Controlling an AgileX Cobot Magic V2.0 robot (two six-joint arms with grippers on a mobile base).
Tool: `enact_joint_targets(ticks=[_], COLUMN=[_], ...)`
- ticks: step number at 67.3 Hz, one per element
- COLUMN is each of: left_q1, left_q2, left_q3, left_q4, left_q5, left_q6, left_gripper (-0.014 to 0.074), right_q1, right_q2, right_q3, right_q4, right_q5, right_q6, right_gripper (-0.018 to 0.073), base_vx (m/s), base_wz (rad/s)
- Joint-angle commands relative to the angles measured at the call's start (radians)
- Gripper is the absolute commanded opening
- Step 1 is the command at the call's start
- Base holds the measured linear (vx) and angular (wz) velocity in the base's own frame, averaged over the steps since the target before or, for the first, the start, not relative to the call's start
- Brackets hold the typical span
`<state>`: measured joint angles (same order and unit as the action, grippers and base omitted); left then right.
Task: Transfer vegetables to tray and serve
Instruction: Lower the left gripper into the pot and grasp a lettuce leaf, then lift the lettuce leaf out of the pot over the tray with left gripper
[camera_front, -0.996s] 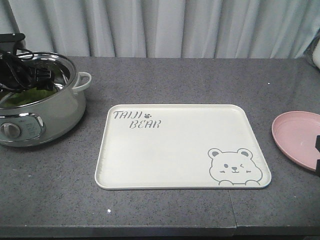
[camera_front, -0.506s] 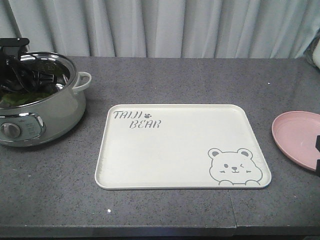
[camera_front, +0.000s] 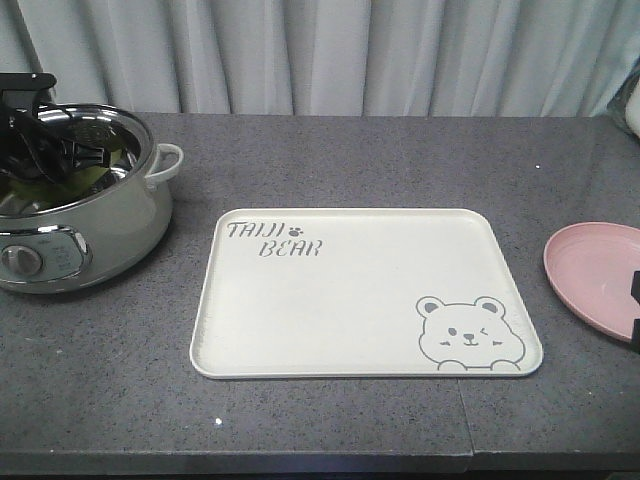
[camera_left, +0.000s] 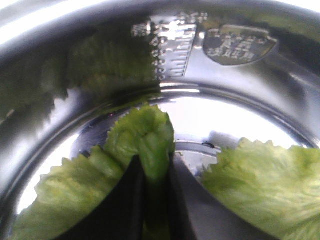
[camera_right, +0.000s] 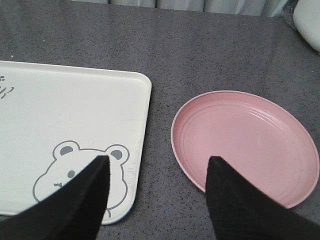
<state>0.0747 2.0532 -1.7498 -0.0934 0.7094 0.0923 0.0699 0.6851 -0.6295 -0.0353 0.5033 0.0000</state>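
The vegetables are green lettuce leaves lying inside a steel electric pot (camera_front: 100, 225) at the table's left. My left gripper (camera_left: 155, 162) reaches down into the pot and is shut on the ruffled tip of one lettuce leaf (camera_left: 145, 135). A second leaf (camera_left: 260, 180) lies to its right on the pot's floor. In the front view the left gripper (camera_front: 50, 150) shows as dark parts over the pot's rim. The cream tray (camera_front: 365, 290) with the bear drawing lies mid-table with nothing on it. My right gripper (camera_right: 159, 158) hangs open above the gap between the tray (camera_right: 75, 110) and a pink plate.
The round pink plate (camera_front: 600, 275) sits at the right edge, bare, also under my right fingers (camera_right: 245, 135). The pot's handle (camera_front: 165, 160) points toward the tray. Grey curtains hang behind the dark speckled table (camera_front: 330, 160). A white object (camera_right: 307, 20) sits at the far right.
The left gripper has shifted slightly inside the pot. The bright green leaves seen over the rim a second ago are still partly in view. The right arm, tray and plate have not moved.
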Motion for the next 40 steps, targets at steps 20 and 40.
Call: enact_joint_targets(ticks=[20, 40], left_q1=[-0.001, -0.016], left_q2=[-0.193, -0.349], left_q3=[-0.02, -0.018], left_q4=[-0.01, -0.055], left_q5=[0.086, 0.124], left_q6=[0.0, 0.041], left_gripper=[-0.0007, -0.0007], right_q1=[-0.002, -0.002], right_q2=[0.004, 0.004], right_q3=[-0.034, -0.034], right_q4=[-0.012, -0.012], right_q5=[-0.062, -0.062], right_q6=[0.0, 0.0], right_gripper=[0.0409, 0.0409], base_vx=[0.0, 0.0], base_wz=[0.0, 0.0])
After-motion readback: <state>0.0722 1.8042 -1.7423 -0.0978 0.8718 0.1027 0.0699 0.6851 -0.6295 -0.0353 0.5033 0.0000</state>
